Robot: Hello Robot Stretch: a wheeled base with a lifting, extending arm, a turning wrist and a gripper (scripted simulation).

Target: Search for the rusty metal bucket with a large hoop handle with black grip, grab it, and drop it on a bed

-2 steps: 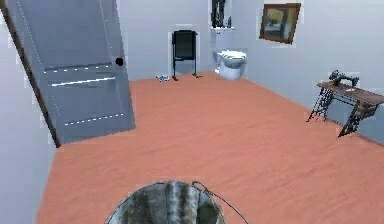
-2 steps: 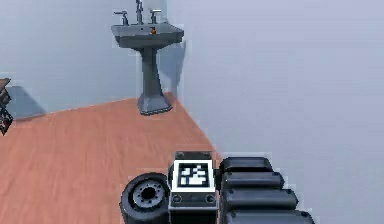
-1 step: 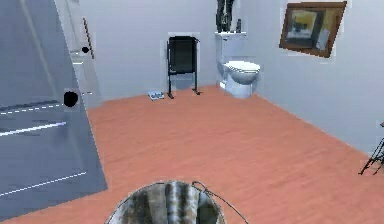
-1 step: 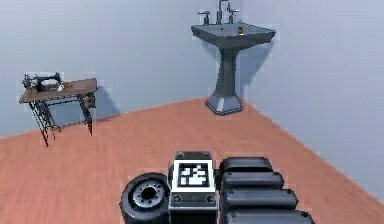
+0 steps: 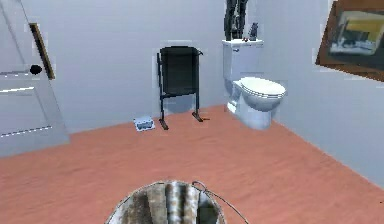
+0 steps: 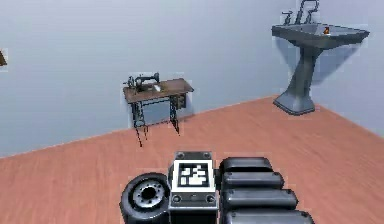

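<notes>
A round rusty metal bucket (image 5: 165, 206) shows from above at the bottom edge of the forward view, with a thin hoop handle (image 5: 222, 200) arcing off to its right. In the arm side view, the arm's dark segments (image 6: 255, 190) lie along the bottom edge, with a white square with black marks (image 6: 192, 175) on top. Left of that square sits the gripper's dark round body (image 6: 148, 198). Its far end cannot be made out, so I cannot tell whether it holds anything.
Ahead stand a white toilet (image 5: 256, 95), a dark metal-framed stand (image 5: 180, 80) against the wall and a small blue thing (image 5: 144, 124) on the floor. A white door (image 5: 25, 80) is at left, a framed picture (image 5: 355, 35) at right. To the side are a sewing-machine table (image 6: 157, 95) and a pedestal sink (image 6: 312, 45).
</notes>
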